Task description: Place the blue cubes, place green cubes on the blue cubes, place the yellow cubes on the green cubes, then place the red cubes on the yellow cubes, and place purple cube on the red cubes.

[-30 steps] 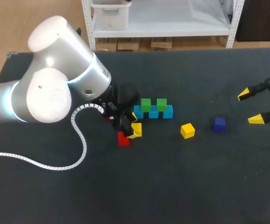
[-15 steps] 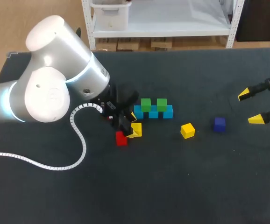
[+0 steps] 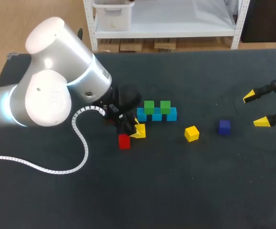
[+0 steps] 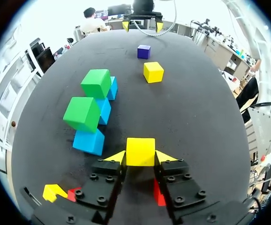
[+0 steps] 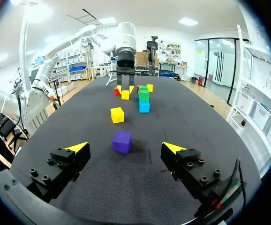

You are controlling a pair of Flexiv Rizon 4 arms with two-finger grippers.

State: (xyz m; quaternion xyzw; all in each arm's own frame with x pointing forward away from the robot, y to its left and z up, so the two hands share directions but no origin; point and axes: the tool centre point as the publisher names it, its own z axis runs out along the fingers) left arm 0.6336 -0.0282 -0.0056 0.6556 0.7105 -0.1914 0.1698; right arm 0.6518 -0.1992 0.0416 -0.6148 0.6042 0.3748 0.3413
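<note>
Three blue cubes [image 3: 157, 115] stand in a row at the table's middle, with two green cubes [image 3: 149, 107] on top of them. Just left of that row, my left gripper [image 3: 139, 131] is shut on a yellow cube [image 4: 140, 151], both yellow tips against its sides. A red cube [image 3: 124, 141] lies beside the gripper, and another red one [image 4: 158, 194] shows partly under the fingers. A second yellow cube [image 3: 192, 133] and the purple cube [image 3: 224, 126] lie loose to the right. My right gripper [image 3: 257, 109] stands open at the far right, the purple cube [image 5: 122, 141] ahead of it.
The left arm's white coiled cable [image 3: 80, 143] trails over the table's left part. The table's back edge [image 3: 176, 51] runs well behind the cubes.
My left gripper's fingers have closed in on the yellow cube. The red cube beside it has shifted slightly left. The right arm has not moved.
</note>
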